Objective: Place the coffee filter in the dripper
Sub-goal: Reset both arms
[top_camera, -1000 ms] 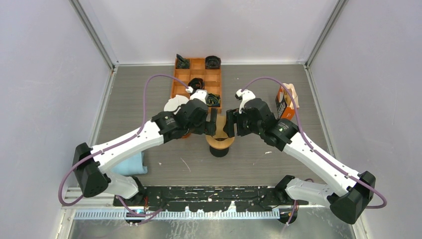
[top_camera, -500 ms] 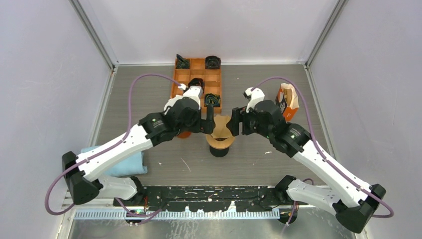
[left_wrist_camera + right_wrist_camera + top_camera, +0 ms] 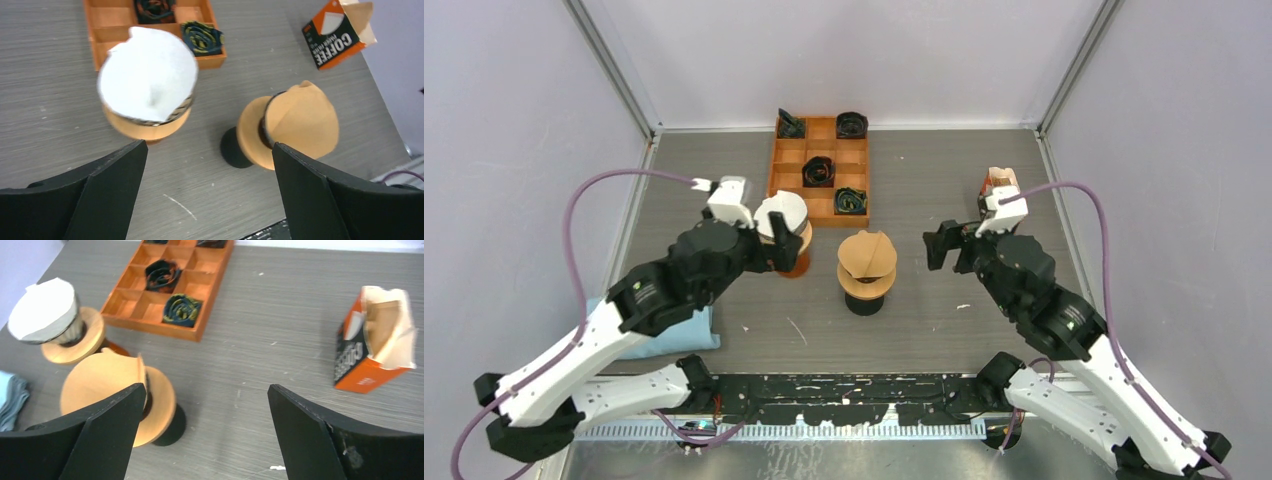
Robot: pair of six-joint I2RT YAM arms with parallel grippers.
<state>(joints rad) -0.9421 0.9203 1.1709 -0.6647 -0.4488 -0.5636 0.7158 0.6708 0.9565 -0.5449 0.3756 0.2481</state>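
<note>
coffee filter point(image 3: 867, 252) sits tip-down in the dripper point(image 3: 864, 288), mouth facing up.

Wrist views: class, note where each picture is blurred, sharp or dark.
Left wrist view: white filter smeared at its rim, brown filter crisper, coffee box lettering readable. Right wrist view: coffee box slightly soft. Both: jaws dark, without detail.

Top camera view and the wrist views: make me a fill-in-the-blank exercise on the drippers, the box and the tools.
The brown coffee filter rests in the dripper with the ___ base.
The other dripper holds a filter that is ___.
The orange box bears the word ___.
The left tool and the right tool both stand ___.
Missing: black; white; COFFEE; open.
</note>
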